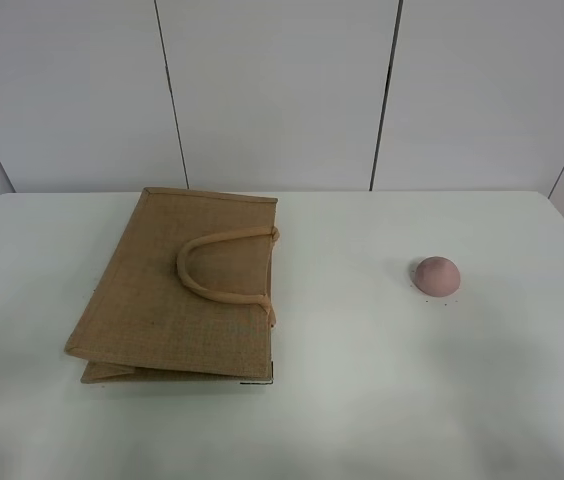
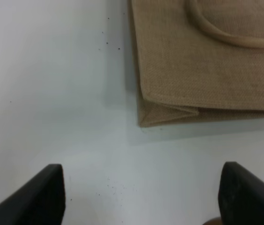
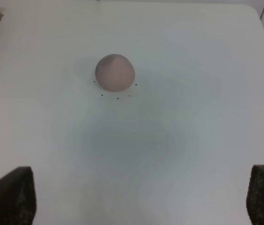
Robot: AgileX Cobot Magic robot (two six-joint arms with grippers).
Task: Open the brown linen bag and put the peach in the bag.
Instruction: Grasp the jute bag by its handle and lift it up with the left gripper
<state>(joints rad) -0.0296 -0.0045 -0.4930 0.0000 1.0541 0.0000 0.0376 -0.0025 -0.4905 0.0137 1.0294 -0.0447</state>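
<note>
My left claw (image 2: 143, 199) is spread wide with nothing between its dark fingers, hovering over bare table (image 1: 362, 410) just off a corner of the brown linen bag (image 2: 207, 70). My right claw (image 3: 139, 199) is equally wide and empty, and the peach (image 3: 115, 71) sits out ahead of it, well apart from the bag, on the side where the bag's handles attach.

The bag worries me most. It lies flat and folded, its mouth pressed closed. If I pinch both layers at once, I expect to lift it closed. If I catch only the upper handle (image 1: 217, 272), the light cloth may slide across the smooth table instead of opening. Even once parted, the limp walls could sag shut before the fruit arrives.

The peach is the other risk. It is round with a slightly pointed top, so an off-centre close would likely squirt it sideways or set it rolling away from the bag. Nothing on this slick white surface would stop it.

The bag is coarse, tan woven cloth with stitched edges, and a gusset fold shows at the corner nearest my left claw. Its handle is a paler, rounded loop lying back on the upper panel. The peach looks matte and dusty pink, and much smaller than the bag.
</note>
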